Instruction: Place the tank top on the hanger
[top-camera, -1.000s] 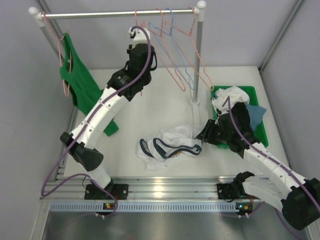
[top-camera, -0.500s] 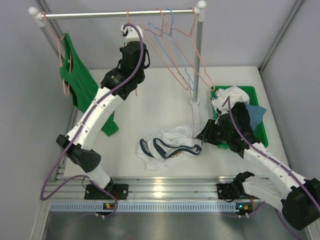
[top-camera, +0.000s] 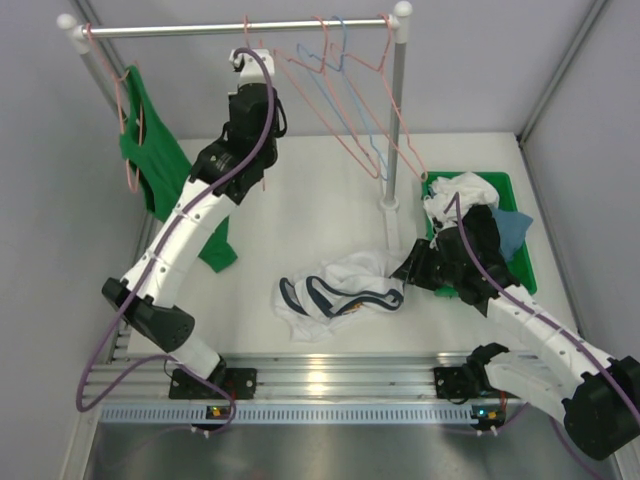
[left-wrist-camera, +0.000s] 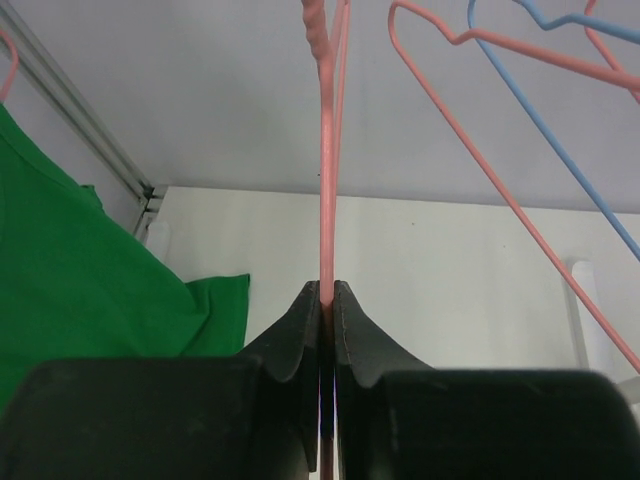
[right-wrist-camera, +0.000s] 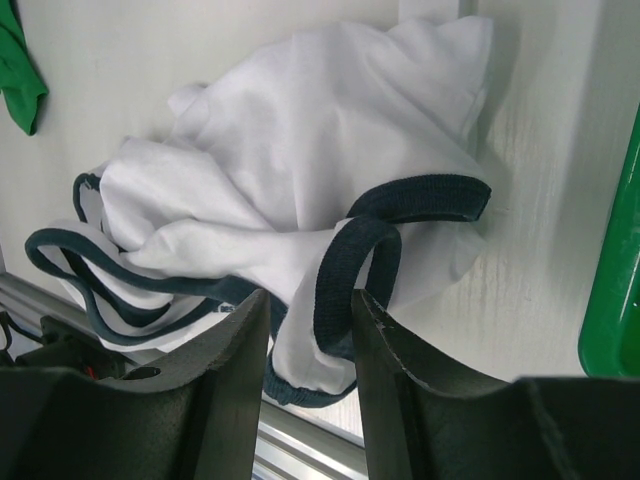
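Left gripper (left-wrist-camera: 327, 292) pinching the hanger (left-wrist-camera: 325, 150) wire under the far rail (top-camera: 180, 30), open table (top-camera: 320, 200) below, right gripper (right-wrist-camera: 308, 300) fingers apart astride the tank top (right-wrist-camera: 300, 130) trim, grip unclear

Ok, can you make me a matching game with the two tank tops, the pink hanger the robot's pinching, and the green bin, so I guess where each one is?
Things:
1. white tank top
2. green tank top
3. pink hanger
4. green bin

Where or how:
A. pinched in the left gripper
B. hanging at the left end of the rail
C. crumpled on the table
D. at the right, full of clothes

Pairs: 1-C, 2-B, 3-A, 4-D
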